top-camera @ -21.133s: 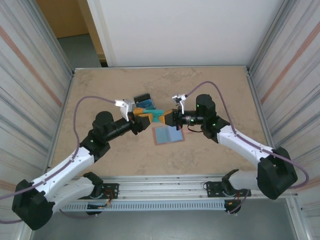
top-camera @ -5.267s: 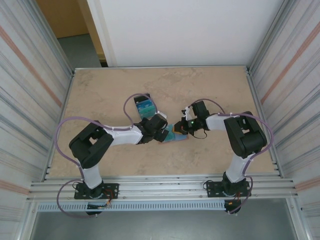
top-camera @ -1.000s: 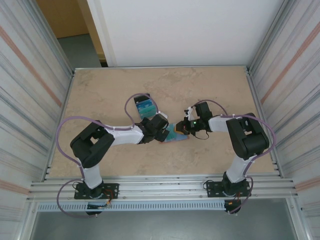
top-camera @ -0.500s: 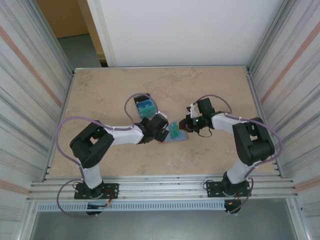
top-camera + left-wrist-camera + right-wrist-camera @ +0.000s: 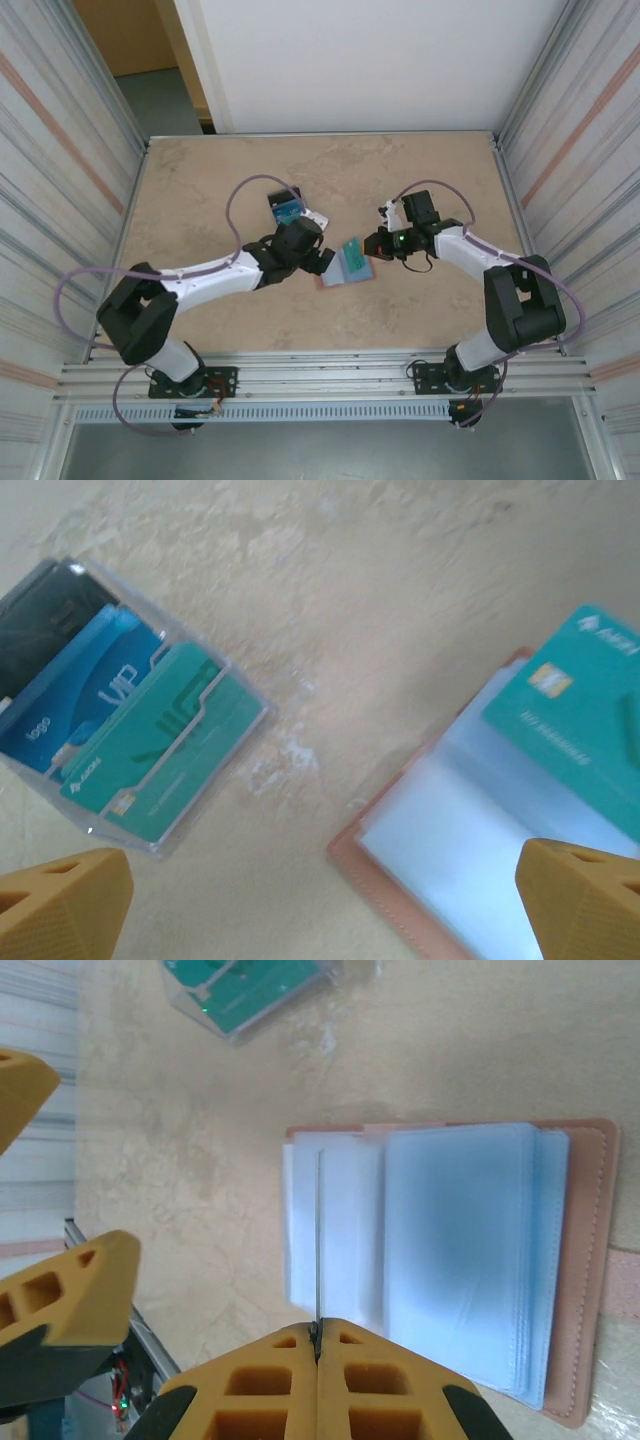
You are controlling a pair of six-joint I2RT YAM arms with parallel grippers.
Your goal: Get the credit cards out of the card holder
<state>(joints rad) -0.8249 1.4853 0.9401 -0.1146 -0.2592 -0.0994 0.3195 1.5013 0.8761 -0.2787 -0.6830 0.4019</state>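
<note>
The right gripper has its jaws pressed fully together on a thin teal-green plastic credit card, pinching it by one long edge. From the right wrist the card shows edge-on, as a fine dark line running straight out from the jaws. The credit card hangs over the small salmon-pink bifold card holder, which lies spread open on the beige marbled surface with its pale blue-grey sleeves facing up. Whether the card's far end is clear of a sleeve I cannot tell.

In the top view the card holder sits near the middle of the surface. The right gripper is at its 2 o'clock and the left gripper at its 9 o'clock, just beside its pink edge.

The left gripper's jaws stand wide apart and hold nothing. Its two orange fingertips frame a patch of the surface and the near corner of the card holder. Between 10 and 11 o'clock of the card holder, and apart from it, lies a clear plastic case with a black, a blue and a teal-green card fanned inside.
</note>
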